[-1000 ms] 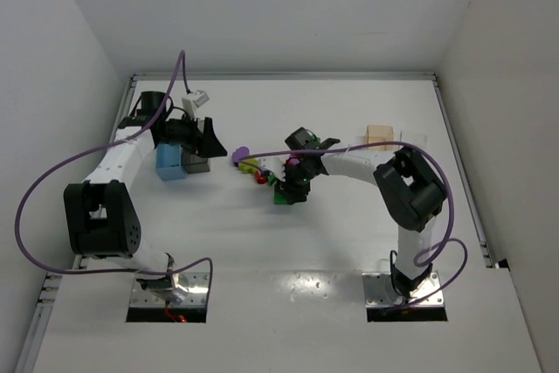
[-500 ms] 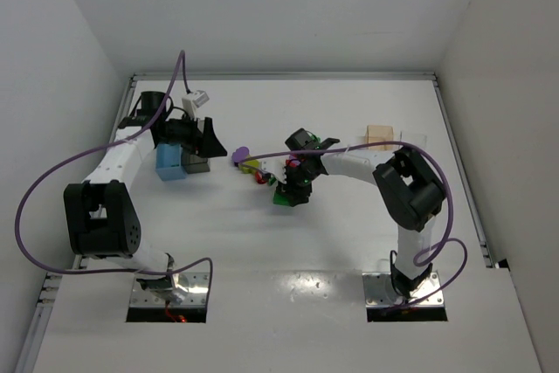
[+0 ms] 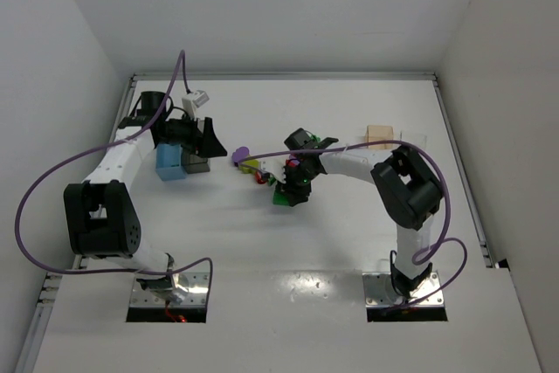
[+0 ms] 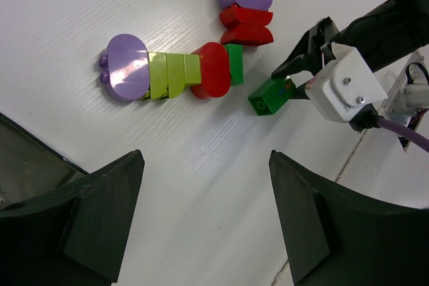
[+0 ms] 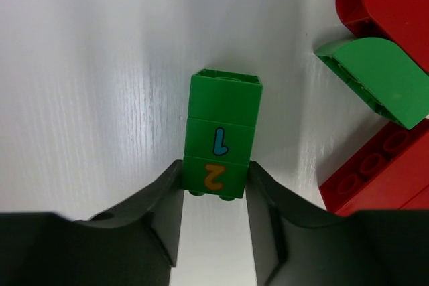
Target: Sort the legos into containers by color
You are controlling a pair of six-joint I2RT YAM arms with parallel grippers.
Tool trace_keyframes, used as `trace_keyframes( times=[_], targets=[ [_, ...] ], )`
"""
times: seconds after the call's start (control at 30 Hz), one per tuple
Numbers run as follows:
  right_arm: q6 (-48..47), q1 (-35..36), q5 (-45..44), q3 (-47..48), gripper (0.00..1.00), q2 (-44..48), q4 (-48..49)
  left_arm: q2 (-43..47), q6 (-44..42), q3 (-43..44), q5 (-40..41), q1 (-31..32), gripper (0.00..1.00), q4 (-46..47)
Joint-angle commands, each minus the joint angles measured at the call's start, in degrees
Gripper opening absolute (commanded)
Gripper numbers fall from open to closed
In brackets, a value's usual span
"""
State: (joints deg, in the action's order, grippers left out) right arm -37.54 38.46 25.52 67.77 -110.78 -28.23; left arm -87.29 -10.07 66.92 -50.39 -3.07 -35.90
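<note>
Right tool (image 5: 214,169) is clenched on the numbered end of the green stack (image 5: 223,118). The stack sits at the worktop (image 5: 94,65), just beside a curved green piece (image 5: 375,78); I cannot confirm contact with the surface. Left tool (image 4: 206,157) is released. I would lift straight up, grip kept square, so that piece is not dragged.

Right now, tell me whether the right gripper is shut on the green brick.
Shut on it: the right gripper has both fingers pressed against the green brick at its numbered end.
</note>
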Motion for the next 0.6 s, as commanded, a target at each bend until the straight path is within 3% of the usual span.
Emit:
trace_keyframes(
  times=[0.0,0.27,0.4,0.57],
  targets=[
    [-0.2,0.3,1.2,2.2,0.34,-0.4,0.5,1.1,-1.1,0.8,-1.9,-0.6,0.82,1.4],
    [-0.2,0.3,2.9,1.1,0.06,1.0,1.0,1.8,-1.6,-0.3,-1.9,-0.6,0.82,1.4],
    [-0.2,-0.9,3.9,-1.4,0.01,5.6,0.5,5.9,-2.7,-4.4,-4.6,-0.6,0.82,1.4],
    [-0.2,-2.0,7.4,-5.9,0.00,16.3,0.5,13.3,-9.9,-11.5,-12.2,-0.3,0.83,1.4]
  ],
)
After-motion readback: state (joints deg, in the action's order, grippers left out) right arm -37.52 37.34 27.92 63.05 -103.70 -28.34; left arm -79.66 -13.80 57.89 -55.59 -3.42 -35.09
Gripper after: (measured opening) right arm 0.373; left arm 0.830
